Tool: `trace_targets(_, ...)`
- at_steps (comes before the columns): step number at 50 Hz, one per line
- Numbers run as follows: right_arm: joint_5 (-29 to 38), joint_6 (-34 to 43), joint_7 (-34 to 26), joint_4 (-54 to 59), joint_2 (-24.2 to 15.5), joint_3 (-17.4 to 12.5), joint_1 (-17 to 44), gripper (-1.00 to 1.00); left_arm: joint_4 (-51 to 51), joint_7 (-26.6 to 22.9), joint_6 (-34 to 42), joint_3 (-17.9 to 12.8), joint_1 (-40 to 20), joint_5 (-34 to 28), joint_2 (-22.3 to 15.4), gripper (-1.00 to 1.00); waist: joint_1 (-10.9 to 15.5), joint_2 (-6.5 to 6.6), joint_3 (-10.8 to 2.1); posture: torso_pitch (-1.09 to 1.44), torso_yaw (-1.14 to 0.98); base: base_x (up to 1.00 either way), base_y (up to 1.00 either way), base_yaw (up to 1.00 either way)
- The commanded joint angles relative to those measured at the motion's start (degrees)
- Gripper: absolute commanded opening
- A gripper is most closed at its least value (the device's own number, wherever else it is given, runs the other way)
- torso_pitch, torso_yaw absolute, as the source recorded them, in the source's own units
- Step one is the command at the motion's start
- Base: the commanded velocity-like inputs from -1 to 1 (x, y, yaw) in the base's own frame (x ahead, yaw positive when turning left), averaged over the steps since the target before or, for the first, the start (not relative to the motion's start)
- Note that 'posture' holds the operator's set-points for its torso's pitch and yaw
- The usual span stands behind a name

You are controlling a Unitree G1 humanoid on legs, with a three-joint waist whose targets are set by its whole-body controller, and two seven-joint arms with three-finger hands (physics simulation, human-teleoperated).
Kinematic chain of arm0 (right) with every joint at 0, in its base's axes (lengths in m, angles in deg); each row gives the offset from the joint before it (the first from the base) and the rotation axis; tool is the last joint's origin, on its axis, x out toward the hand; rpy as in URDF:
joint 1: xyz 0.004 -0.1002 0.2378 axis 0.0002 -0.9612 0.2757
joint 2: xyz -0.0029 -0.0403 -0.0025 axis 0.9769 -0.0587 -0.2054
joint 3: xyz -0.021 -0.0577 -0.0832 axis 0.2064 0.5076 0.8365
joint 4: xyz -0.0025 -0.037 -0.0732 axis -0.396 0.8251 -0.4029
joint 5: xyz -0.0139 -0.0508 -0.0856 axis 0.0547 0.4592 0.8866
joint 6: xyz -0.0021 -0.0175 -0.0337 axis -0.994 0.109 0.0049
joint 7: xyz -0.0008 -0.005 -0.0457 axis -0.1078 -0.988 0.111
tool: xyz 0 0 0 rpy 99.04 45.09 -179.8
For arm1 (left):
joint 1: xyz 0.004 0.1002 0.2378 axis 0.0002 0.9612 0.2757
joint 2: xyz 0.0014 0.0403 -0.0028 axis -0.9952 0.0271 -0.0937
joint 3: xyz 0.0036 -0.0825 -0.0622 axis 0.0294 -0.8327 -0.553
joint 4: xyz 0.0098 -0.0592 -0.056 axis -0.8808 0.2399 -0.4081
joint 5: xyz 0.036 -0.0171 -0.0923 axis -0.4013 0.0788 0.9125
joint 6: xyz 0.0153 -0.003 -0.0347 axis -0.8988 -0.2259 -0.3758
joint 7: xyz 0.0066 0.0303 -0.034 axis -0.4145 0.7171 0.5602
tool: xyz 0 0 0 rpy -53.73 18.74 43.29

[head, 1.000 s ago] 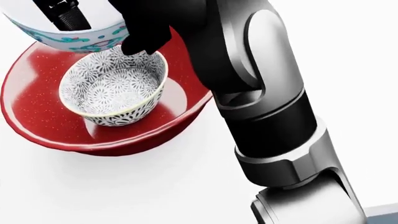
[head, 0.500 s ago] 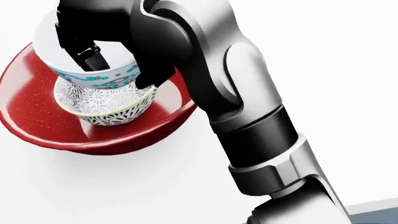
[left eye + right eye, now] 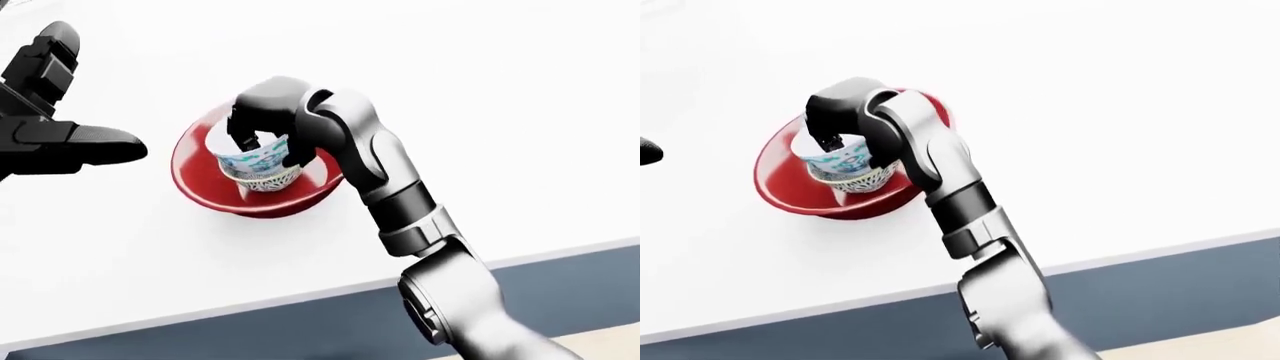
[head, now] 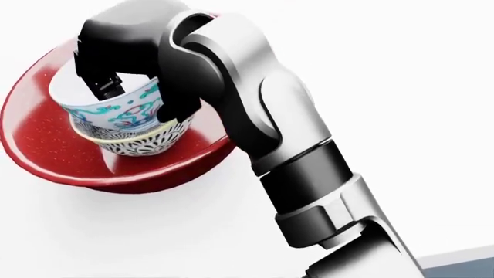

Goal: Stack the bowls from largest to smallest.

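A large red bowl (image 4: 46,145) stands on the white table (image 4: 401,69). A black-and-white patterned bowl (image 4: 146,142) sits inside it. A white bowl with teal markings (image 4: 116,116) rests tilted in the patterned bowl. My right hand (image 4: 139,95) is shut on the teal bowl's rim, with one finger inside and the others outside. My left hand (image 3: 90,97) is open and empty at the left of the left-eye view, apart from the bowls.
The table's near edge (image 3: 300,296) runs across the bottom of the eye views, with a dark blue-grey side below it. My right forearm (image 4: 308,174) crosses the head view from the bottom right to the bowls.
My right hand has come down and to the right with the teal bowl, from above the red bowl's rim into the patterned bowl, which is now mostly covered.
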Motion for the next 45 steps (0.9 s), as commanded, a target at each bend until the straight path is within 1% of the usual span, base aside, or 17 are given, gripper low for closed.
trace_targets(1, 0.2, -0.1, 0.6, -1.4, -0.1, -0.3, 1.5, -0.54, -0.2, 0.0, -1.6, -1.6, -1.1, -0.8, -1.1, 1.00, 0.0, 0.41, -1.30, 0.00, 0.00, 0.00, 0.00, 0.00)
trace_targets(4, 0.4, -0.4, 0.7, -1.4, 0.0, -0.3, 1.1, -0.52, -0.2, -0.2, -1.6, -1.5, -1.0, -1.2, -0.9, 1.00, 0.1, 0.40, -1.28, 0.00, 0.00, 0.00, 0.00, 0.00)
trace_targets(11, -0.5, 1.4, -4.7, -9.2, 0.1, -0.6, 0.1, -0.44, -0.1, 0.1, -1.4, -2.0, -1.4, -0.5, -1.4, 1.00, 0.2, 0.38, -1.24, 0.00, 0.00, 0.00, 0.00, 0.00)
trace_targets(15, -0.8, 2.0, -6.3, -11.9, -0.1, -0.8, -0.5, -0.40, 0.0, 0.2, -1.5, -2.1, -1.2, -0.2, -1.6, 1.00, 0.2, 0.28, -1.11, 0.00, 0.00, 0.00, 0.00, 0.00)
trace_targets(18, -0.9, 2.1, -6.6, -12.5, -0.2, -0.8, -0.6, -0.29, 0.1, 0.3, -1.6, -2.3, -1.3, 0.2, -2.1, 1.00, 0.2, 0.23, -1.11, 0.00, 0.00, 0.00, 0.00, 0.00)
trace_targets(19, -1.0, 2.3, -7.2, -13.2, -0.2, -0.7, -0.7, -0.19, 0.3, 0.3, -1.6, -2.3, -1.3, 0.2, -2.2, 1.00, 0.2, 0.22, -1.12, 0.00, 0.00, 0.00, 0.00, 0.00)
trace_targets(23, -1.2, 2.7, -8.3, -14.9, -0.5, -0.9, -1.0, -0.14, 0.5, 0.2, -1.9, -2.1, -1.3, 0.1, -2.5, 1.00, 0.2, 0.16, -1.12, 0.00, 0.00, 0.00, 0.00, 0.00)
trace_targets(25, -1.2, 2.7, -8.7, -15.6, -0.6, -0.7, -1.6, -0.09, 0.5, 0.4, -1.9, -2.2, -1.4, 0.4, -2.6, 1.00, 0.2, 0.14, -1.11, 0.00, 0.00, 0.00, 0.00, 0.00)
trace_targets(26, -1.1, 2.7, -8.9, -16.3, -0.6, -0.7, -2.2, -0.03, 0.4, 0.6, -1.9, -2.3, -1.4, 0.6, -2.7, 1.00, 0.2, 0.13, -1.11, 0.00, 0.00, 0.00, 0.00, 0.00)
trace_targets(30, -1.4, 3.5, -10.5, -18.2, -0.6, -0.9, -1.9, -0.02, 0.4, 0.7, -2.0, -2.5, -1.1, 1.0, -2.9, 1.00, 0.2, 0.09, -1.14, 0.00, 0.00, 0.00, 0.00, 0.00)
trace_targets(36, -1.7, 4.3, -12.4, -20.6, -0.6, -0.9, -2.1, 0.09, 0.6, 0.9, -2.2, -2.6, -1.1, 1.5, -3.5, 1.00, 0.2, 0.08, -1.07, 0.00, 0.00, 0.00, 0.00, 0.00)
trace_targets(42, -2.6, 6.3, -16.8, -25.6, -1.0, -1.5, -1.4, 0.05, 0.8, 1.2, -2.6, -2.4, -1.3, 1.9, -4.0, 1.00, 0.1, 0.05, -0.96, 0.00, 0.00, 0.00, 0.00, 0.00)
trace_targets(45, -3.4, 7.6, -19.8, -28.7, -2.0, -2.1, -0.2, 0.03, 0.7, 1.8, -2.5, -2.4, -1.6, 2.7, -4.4, 1.00, 0.1, 0.01, -0.88, 0.00, 0.00, 0.00, 0.00, 0.00)
